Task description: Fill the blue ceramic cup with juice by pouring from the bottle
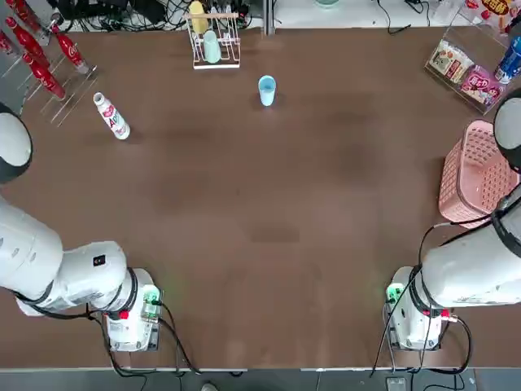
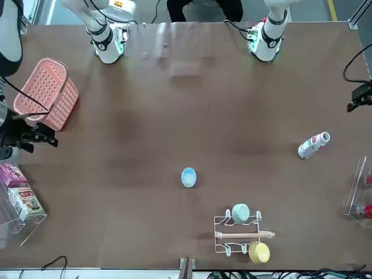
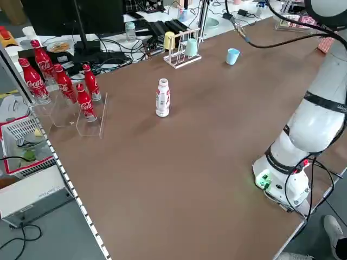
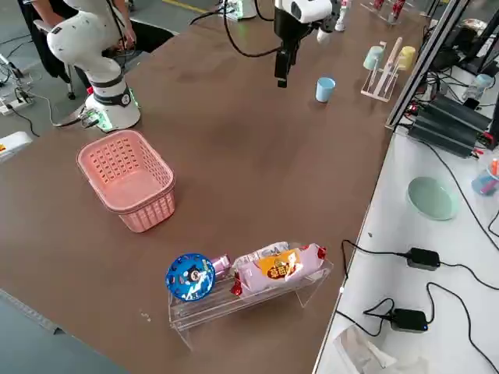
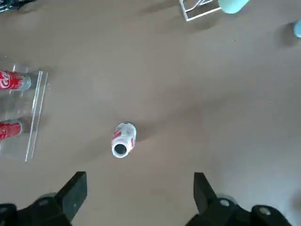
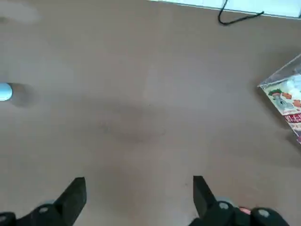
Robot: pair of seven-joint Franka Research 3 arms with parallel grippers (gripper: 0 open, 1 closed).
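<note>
Around your blue cup (image 1: 267, 90) and white bottle (image 1: 111, 116), upright and apart on the bench (image 1: 269, 212), stand the dish rack (image 1: 216, 41), red bottles (image 3: 63, 84) and pink basket (image 1: 478, 173), while your left gripper (image 5: 140, 188) and right gripper (image 6: 139, 190), both spread and empty, are cut off at their wrist views' edges.

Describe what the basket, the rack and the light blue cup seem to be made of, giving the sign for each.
Basket: probably matte plastic; its pink walls are moulded with small holes.
Rack: perhaps coated wire, given its thin white bars.
Cup: smooth, either glazed ceramic or plastic; the even blue surface leaves it open.
</note>
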